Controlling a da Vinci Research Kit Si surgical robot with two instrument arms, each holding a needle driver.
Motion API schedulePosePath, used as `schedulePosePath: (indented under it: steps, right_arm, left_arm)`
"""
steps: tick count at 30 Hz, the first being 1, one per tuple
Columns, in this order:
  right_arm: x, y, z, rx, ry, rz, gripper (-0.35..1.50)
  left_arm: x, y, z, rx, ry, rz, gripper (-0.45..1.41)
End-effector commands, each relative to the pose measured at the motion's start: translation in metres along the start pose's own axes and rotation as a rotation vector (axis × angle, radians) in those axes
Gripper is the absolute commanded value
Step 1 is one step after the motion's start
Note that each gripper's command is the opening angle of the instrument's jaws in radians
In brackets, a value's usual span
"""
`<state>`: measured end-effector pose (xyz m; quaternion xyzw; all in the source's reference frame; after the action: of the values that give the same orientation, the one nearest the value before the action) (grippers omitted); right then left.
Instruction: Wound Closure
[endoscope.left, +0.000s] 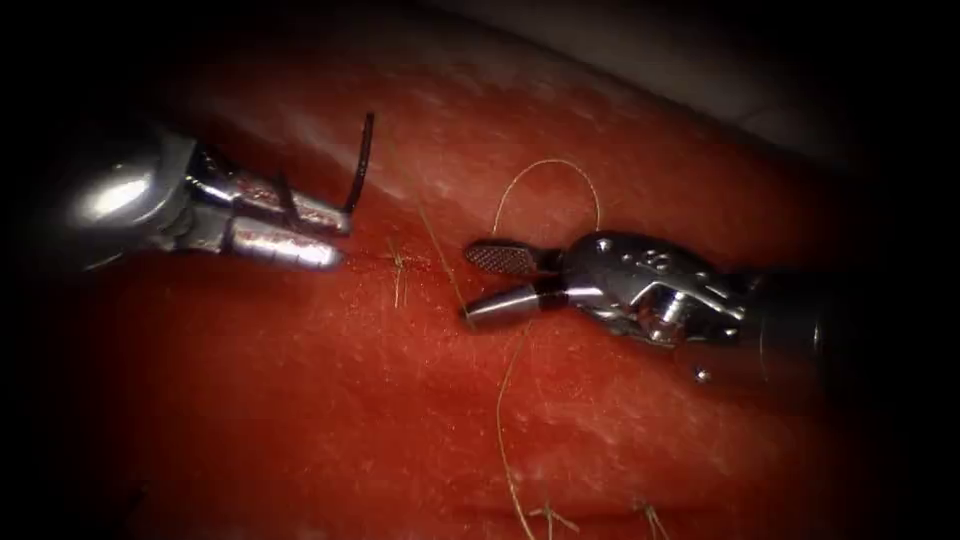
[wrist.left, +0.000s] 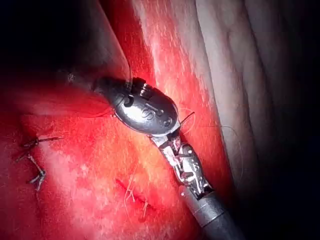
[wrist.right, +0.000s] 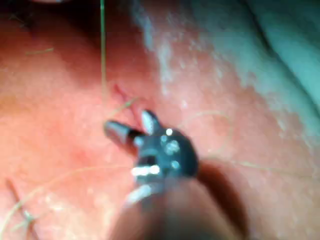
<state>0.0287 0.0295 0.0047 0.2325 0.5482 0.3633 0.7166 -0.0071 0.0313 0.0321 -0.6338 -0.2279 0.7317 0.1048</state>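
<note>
My left tool (endoscope.left: 342, 240) comes in left of the cut, its jaws shut on the dark curved needle (endoscope.left: 360, 165) near one end. The rest of the curve rises free above the tissue (endoscope.left: 300, 400). The small cut (endoscope.left: 400, 268) lies between the two tools, with short thread ends at it. Right of the cut, my right tool (endoscope.left: 470, 285) has its jaws open and holds nothing. The thread (endoscope.left: 548, 163) arcs above this tool, passes its lower jaw and trails down the tissue. In the right wrist view the open jaws (wrist.right: 131, 125) sit just short of the cut (wrist.right: 120, 92), beside a taut thread (wrist.right: 102, 50).
Tied stitches (endoscope.left: 550, 515) with short ends sit near the lower edge of the endoscope view, and more stitches (wrist.left: 35, 162) show in the left wrist view. Red fluid wets the tissue. A pale fatty edge (endoscope.left: 700, 70) of the tissue runs along the far right.
</note>
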Motion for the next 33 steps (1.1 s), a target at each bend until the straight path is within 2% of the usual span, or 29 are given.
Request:
schedulePosePath:
  steps: [1,5,8,12,14,16,20,23,26,27,28,29,33]
  right_arm:
    - [0.0000,0.0002,0.0007,0.003,0.001,-0.004,0.84]
    - [0.0002,0.0005,0.0000,-0.004,0.001,-0.021,0.83]
    - [0.0018,0.0010,-0.0009,-0.128,0.025,-0.098,0.79]
    - [0.0023,0.0010,-0.0020,-0.161,0.049,-0.100,0.79]
    - [0.0020,0.0002,-0.0018,-0.075,0.038,-0.099,0.76]
    - [0.0017,-0.0006,-0.0009,-0.039,0.031,-0.103,0.74]
    - [0.0007,-0.0014,0.0007,0.004,0.016,-0.116,0.71]
    - [-0.0005,-0.0012,0.0014,-0.003,-0.016,-0.114,0.68]
    - [-0.0012,-0.0004,0.0017,-0.010,-0.024,-0.109,0.44]
    - [-0.0013,-0.0004,0.0017,-0.004,-0.026,-0.103,0.12]
    - [-0.0013,-0.0006,0.0017,0.028,-0.033,-0.104,-0.30]
    - [-0.0014,-0.0007,0.0017,0.035,-0.035,-0.105,-0.35]
    - [-0.0019,-0.0020,0.0014,0.067,-0.069,-0.072,-0.35]
  left_arm:
    - [-0.0005,-0.0001,0.0005,-0.002,0.001,-0.001,-0.35]
    - [-0.0001,-0.0001,-0.0002,-0.002,0.004,0.001,-0.35]
    - [0.0001,-0.0001,-0.0007,0.002,0.004,-0.003,-0.35]
    - [0.0000,-0.0001,-0.0008,0.007,0.004,-0.004,-0.35]
    - [0.0000,-0.0002,-0.0008,0.011,0.003,-0.005,-0.35]
    - [0.0000,-0.0002,-0.0008,0.012,0.003,-0.005,-0.35]
    - [-0.0002,-0.0005,-0.0008,0.015,0.003,-0.006,-0.35]
    - [-0.0002,-0.0005,-0.0008,0.019,0.002,-0.006,-0.35]
    - [-0.0002,-0.0005,-0.0007,0.022,0.002,-0.007,-0.35]
    - [-0.0003,-0.0006,-0.0006,0.023,0.001,-0.007,-0.35]
    - [-0.0004,-0.0006,-0.0003,0.020,0.001,-0.005,-0.35]
    - [-0.0005,-0.0006,-0.0003,0.021,0.000,-0.005,-0.35]
    - [-0.0006,-0.0009,-0.0003,0.021,0.001,0.007,-0.35]
